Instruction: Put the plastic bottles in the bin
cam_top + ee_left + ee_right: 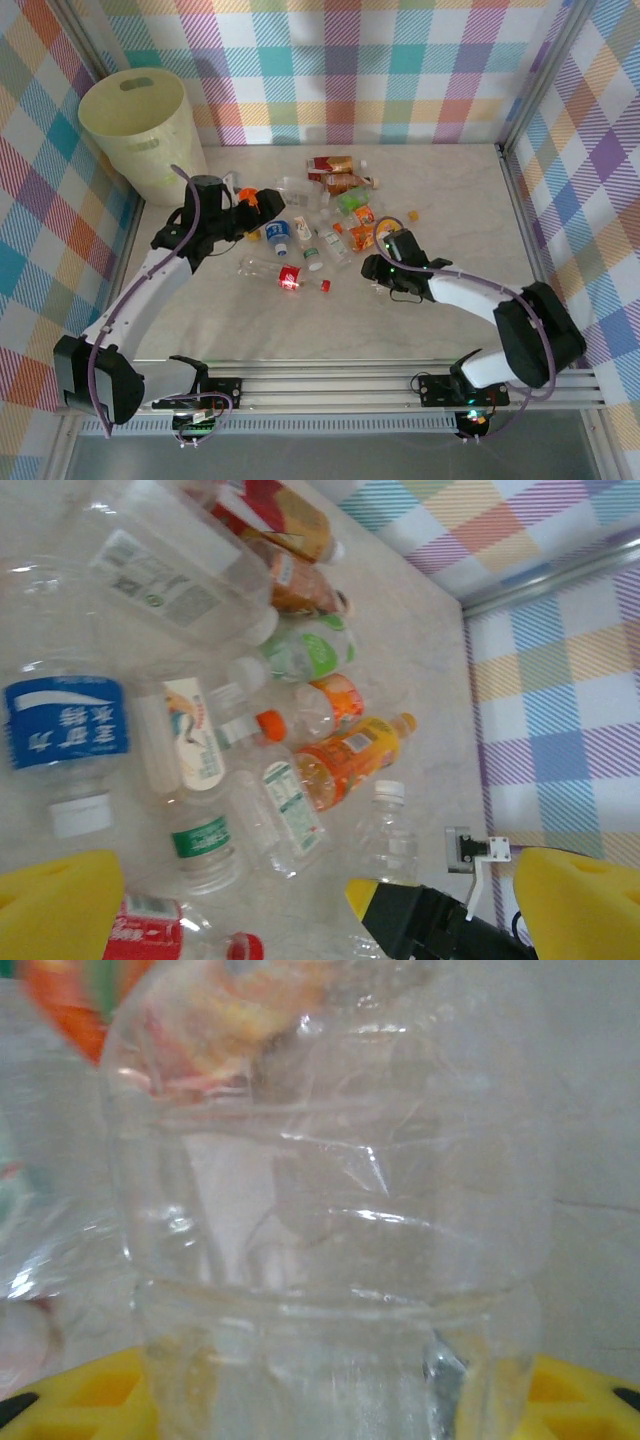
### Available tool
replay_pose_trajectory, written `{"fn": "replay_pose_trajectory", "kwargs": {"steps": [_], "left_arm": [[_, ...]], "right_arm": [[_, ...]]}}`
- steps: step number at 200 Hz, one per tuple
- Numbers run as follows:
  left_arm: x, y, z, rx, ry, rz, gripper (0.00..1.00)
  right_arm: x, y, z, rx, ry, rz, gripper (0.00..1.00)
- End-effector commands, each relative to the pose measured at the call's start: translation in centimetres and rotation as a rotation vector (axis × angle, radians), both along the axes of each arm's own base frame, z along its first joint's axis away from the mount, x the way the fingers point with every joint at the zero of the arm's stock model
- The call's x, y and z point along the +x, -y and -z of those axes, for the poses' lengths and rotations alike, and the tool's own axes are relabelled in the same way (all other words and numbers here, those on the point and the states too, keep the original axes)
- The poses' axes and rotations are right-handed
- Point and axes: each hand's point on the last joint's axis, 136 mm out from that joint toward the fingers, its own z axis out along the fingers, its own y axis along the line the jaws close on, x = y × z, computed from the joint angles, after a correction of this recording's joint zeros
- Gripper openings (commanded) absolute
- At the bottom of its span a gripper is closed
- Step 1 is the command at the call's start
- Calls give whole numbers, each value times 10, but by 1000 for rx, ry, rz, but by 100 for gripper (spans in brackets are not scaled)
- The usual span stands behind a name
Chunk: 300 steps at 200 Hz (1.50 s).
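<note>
Your right gripper [380, 266] straddles a clear crinkly plastic bottle [330, 1210] by the pile [335, 200], can't tell if it's clamped. It's probably light, slick and crushable, so squeeze mid-body gently. Left gripper [258, 203] is wide open. The pale-yellow round plastic bin [150, 150] sits back-left.

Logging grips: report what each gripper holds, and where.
Right gripper: clear bottle's body sits between its jaws; firm grip cannot be told. Left gripper: open, nothing held.

Bottle labels, mostly unreadable
The blue-label bottle [65, 730] bears large white Chinese characters upside down, which I cannot make out; the clear bottle [170, 570] has a white label of fine print, too small to read; the red-label bottle [150, 932] shows blurred white script.
</note>
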Motion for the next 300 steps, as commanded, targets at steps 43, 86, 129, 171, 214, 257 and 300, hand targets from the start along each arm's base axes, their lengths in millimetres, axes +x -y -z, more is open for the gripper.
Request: {"fn": "replay_pose_trajectory", "kwargs": {"steps": [43,86,129,171,214,257,300], "left_arm": [[-11,67,-27,-118,138,268,100],[-25,101,-48,-176,234,396,100],[-48,139,-59,-224,279,585,98],[-43,153,-53,-208,261,588,97],[-49,167,-54,-222,262,637,95],[-54,168,-61,-239,286,662,80],[-50,164,-63,-220,311,631,54]], "right_arm": [[7,-25,-76,49,325,-253,46],[2,-45,-121,168,439,-345,45],[-11,-73,-170,321,542,-501,44],[-22,-92,-205,431,635,-613,44],[-23,-104,-221,467,685,-673,44],[-29,-116,-233,494,717,-757,47],[-25,-122,-226,482,685,-752,62]]}}
